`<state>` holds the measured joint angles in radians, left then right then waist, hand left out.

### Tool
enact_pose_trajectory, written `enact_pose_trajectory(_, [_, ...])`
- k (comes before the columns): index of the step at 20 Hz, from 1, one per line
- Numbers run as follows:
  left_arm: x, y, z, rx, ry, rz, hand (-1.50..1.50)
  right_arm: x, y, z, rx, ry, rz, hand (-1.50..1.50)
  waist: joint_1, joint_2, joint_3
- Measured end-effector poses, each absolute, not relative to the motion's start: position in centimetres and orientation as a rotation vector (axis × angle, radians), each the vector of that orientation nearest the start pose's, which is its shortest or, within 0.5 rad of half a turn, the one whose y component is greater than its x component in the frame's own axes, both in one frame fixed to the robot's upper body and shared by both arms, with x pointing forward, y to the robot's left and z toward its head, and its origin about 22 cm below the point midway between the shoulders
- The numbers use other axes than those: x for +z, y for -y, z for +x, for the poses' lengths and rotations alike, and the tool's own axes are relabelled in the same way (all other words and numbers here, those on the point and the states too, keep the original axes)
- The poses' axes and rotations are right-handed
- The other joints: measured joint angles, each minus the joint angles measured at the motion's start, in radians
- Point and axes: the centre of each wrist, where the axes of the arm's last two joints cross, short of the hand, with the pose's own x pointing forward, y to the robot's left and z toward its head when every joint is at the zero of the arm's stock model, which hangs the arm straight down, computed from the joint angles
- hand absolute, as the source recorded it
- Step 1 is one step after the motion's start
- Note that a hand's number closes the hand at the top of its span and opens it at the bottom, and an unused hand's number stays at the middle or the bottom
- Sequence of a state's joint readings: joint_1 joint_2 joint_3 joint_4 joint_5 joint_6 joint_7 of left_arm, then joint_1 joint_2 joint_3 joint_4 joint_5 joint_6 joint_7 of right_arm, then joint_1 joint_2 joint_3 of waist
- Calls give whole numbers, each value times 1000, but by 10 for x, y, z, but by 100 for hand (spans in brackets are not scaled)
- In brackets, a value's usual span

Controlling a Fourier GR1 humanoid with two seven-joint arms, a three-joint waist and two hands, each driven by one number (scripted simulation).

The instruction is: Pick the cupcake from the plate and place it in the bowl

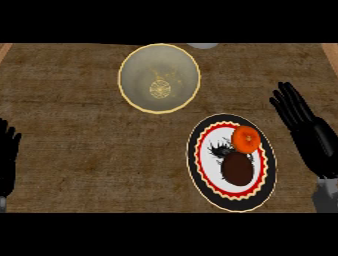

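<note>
While nothing has yet been lifted, the head view shows the cupcake, a dark brown lump, lying on the plate with the black rim and red zigzag band, at the lower right of the table. An orange round thing sits on the same plate, touching or just beside the cupcake on its far side; whether it is the cupcake's topping or a separate item I cannot tell. The bowl, pale with a yellow rim, stands further away and to the left, apart from the plate.

The right hand hangs just to the right of the plate, fingers straight and slightly spread, holding nothing. The left hand rests at the left edge of the view, fingers straight and together, also holding nothing.

By my judgement the task is at its first step, the reach. The next move calls for the right hand to swing left over the plate and curl round the cupcake without knocking the orange thing.

Bare table lies between plate and bowl, so the carry looks unobstructed. Wooden edges show at both upper corners, well away from the route.
</note>
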<state>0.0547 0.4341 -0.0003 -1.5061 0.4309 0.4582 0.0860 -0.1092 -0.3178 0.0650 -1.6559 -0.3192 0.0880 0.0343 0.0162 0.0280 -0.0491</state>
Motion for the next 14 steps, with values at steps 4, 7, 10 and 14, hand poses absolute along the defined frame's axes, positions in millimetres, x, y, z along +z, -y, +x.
enact_pose_trajectory(4, [22, -340, 235, 291, 1406, 409, 0, 91, 271, 264, 253, 1787, 19, 150, -25, -22, 30])
enact_pose_trajectory(7, [38, -339, 245, 172, 1490, 426, 0, 111, 292, 262, 375, 1816, -226, -150, -62, -29, 29])
enact_pose_trajectory(10, [43, -339, 245, 116, 1512, 431, 0, 97, 325, 248, 405, 1595, -554, -150, -107, -35, 30])
enact_pose_trajectory(14, [47, -339, 246, 58, 1524, 429, 0, 74, 316, 214, 340, 1507, -787, -150, -123, -45, 38])
